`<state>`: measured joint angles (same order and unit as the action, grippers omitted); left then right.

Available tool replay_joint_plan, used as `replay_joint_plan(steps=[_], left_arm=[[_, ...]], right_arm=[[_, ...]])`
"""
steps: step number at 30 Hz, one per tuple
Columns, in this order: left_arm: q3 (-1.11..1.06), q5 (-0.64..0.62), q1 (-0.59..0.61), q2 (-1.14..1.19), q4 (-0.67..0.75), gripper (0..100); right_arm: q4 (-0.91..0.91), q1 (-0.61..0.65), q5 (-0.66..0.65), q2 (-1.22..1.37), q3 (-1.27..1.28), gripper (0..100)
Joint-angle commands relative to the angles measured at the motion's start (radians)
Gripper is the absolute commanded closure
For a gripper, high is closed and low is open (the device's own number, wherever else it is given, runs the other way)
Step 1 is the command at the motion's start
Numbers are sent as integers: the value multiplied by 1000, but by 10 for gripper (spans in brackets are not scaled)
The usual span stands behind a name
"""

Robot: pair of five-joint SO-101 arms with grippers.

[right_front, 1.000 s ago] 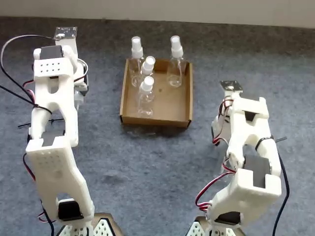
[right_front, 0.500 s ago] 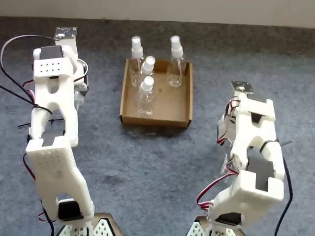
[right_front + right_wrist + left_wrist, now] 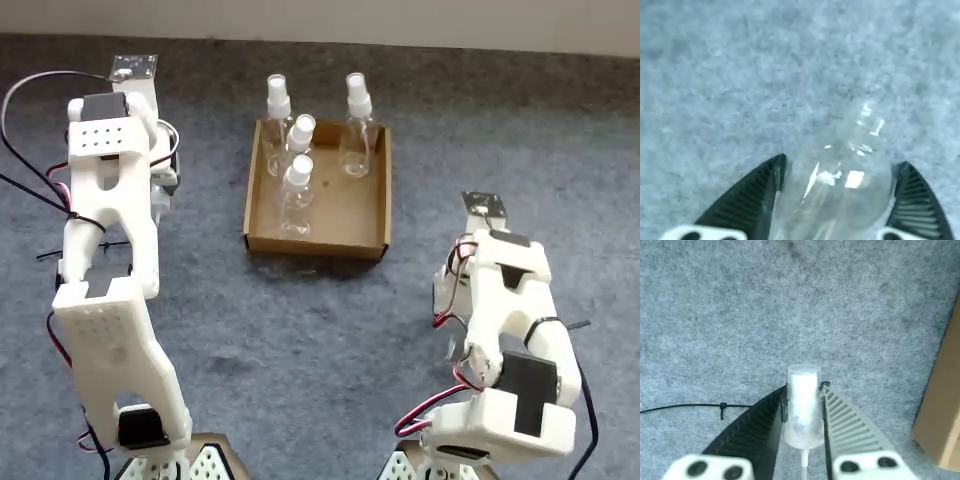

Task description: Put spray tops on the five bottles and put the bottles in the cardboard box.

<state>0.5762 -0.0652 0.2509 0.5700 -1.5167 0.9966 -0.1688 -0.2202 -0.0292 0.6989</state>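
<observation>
Four clear bottles with white spray tops stand in the cardboard box point(image 3: 380, 215) at mid-table: one point(image 3: 297, 195) toward the front, two point(image 3: 278, 130) point(image 3: 301, 140) at the back left, one point(image 3: 357, 130) at the back right. My left gripper point(image 3: 803, 387) is shut on a white spray top point(image 3: 803, 405) with a clear cap, held over the carpet to the left of the box. My right gripper point(image 3: 841, 161) is shut on a clear bottle point(image 3: 840, 185) that has no top, its neck pointing away from the wrist. The right arm point(image 3: 505, 290) stands right of the box and nearer the front.
Grey carpet point(image 3: 300, 340) covers the table. The box's brown wall point(image 3: 940, 405) is close beside the left gripper. A black cable point(image 3: 690, 406) lies on the carpet by the left fingers. Wires point(image 3: 30, 190) trail at the left arm's outer side.
The right arm has drawn back from the box toward the table's front. The left arm and the bottles in the box have not moved.
</observation>
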Motion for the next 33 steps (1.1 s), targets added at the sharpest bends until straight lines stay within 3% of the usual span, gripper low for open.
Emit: replay_joint_plan(steps=[1,16,24,33], left_arm=[[41,3,16,-71,-8,996],[41,5,16,-70,-2,996],[41,6,16,-70,-2,996],[41,6,16,-70,-2,996]], right_arm=[[-4,-1,8,-18,2,703],[2,-7,8,-19,-50,703],[180,-2,68,-13,-245,703],[136,-5,66,-12,-249,819]])
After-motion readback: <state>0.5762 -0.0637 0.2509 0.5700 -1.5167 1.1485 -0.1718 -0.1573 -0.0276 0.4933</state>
